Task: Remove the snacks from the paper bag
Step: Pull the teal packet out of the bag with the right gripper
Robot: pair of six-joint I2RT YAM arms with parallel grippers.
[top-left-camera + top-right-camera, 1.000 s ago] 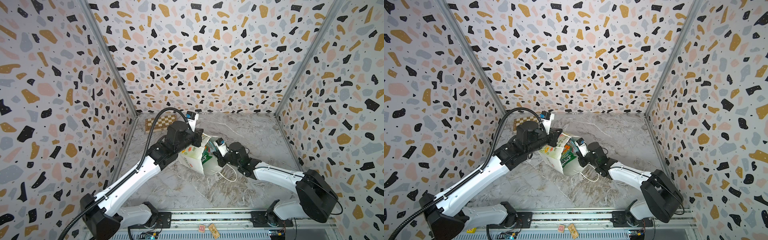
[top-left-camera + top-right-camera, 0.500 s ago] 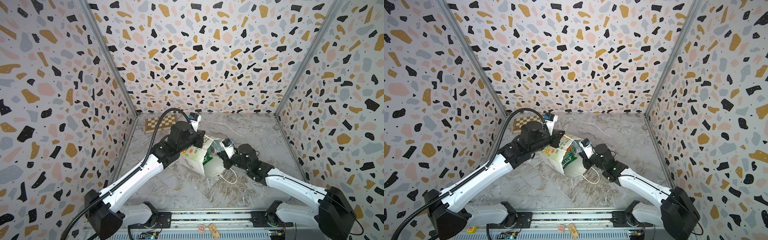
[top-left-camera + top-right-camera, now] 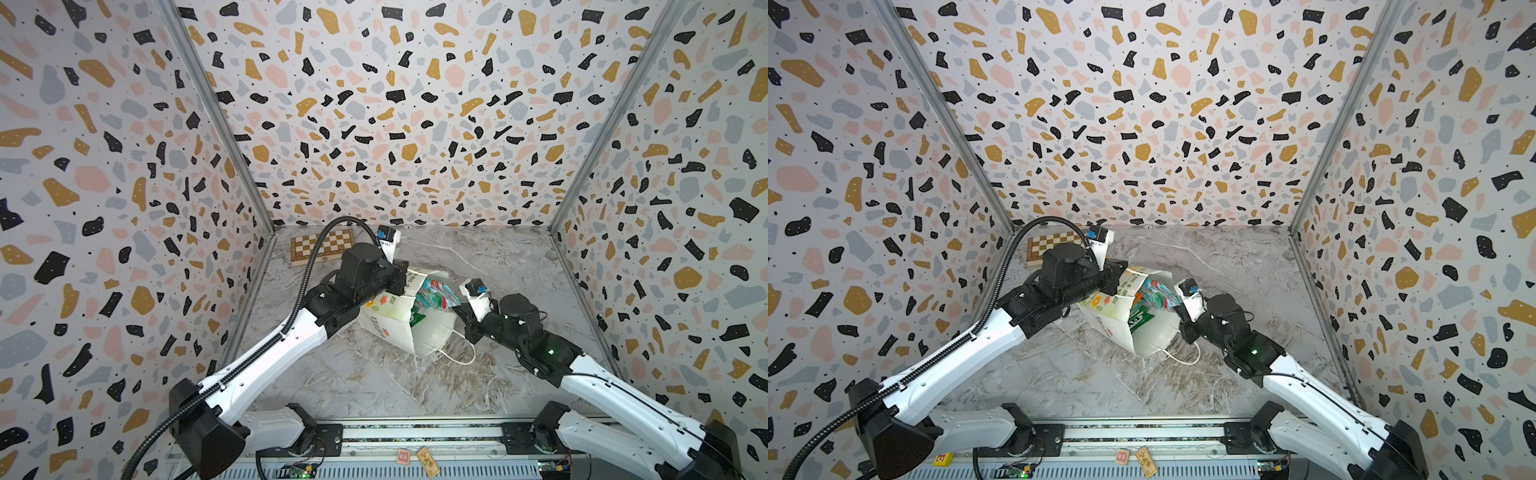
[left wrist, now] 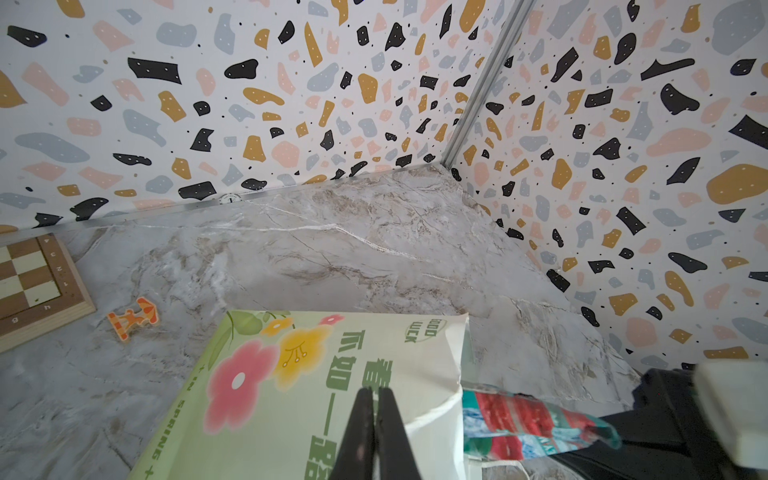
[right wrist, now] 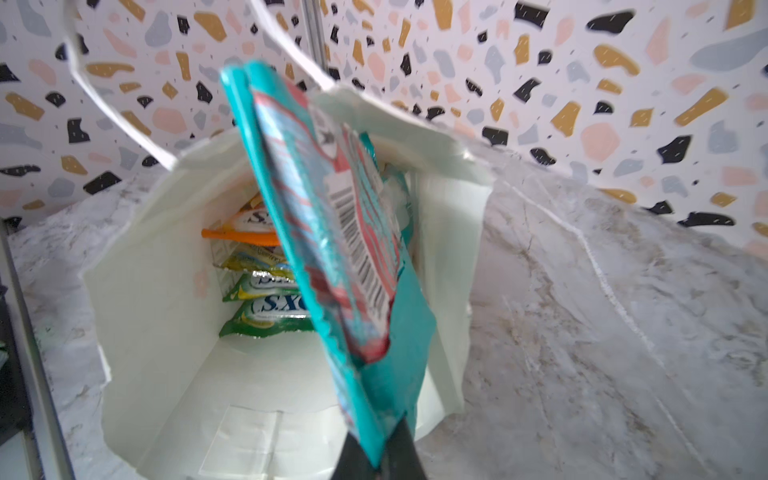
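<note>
The white paper bag (image 3: 399,320) (image 3: 1121,316) lies tilted on its side mid-table, its mouth facing right. My left gripper (image 4: 374,392) (image 3: 401,276) is shut over the flowered side (image 4: 291,374) near the mouth. A white cord handle (image 4: 432,409) runs in under its fingers, and it appears to pinch that cord. My right gripper (image 5: 380,457) (image 3: 457,309) is shut on the corner of a teal snack packet (image 5: 340,232) (image 3: 436,293) (image 3: 1158,295), which sticks halfway out of the mouth. Green-yellow (image 5: 270,316) and orange (image 5: 245,237) snacks lie deep inside the bag.
A wooden chessboard (image 3: 322,245) (image 4: 29,282) sits at the back left, with a small orange item (image 4: 133,318) beside it. Patterned walls close in the left, back and right. Small tokens (image 3: 415,457) lie on the front rail.
My right gripper has drawn back to the right, pulling the teal packet further out of the bag's mouth. The left gripper has stayed in place at the bag.
</note>
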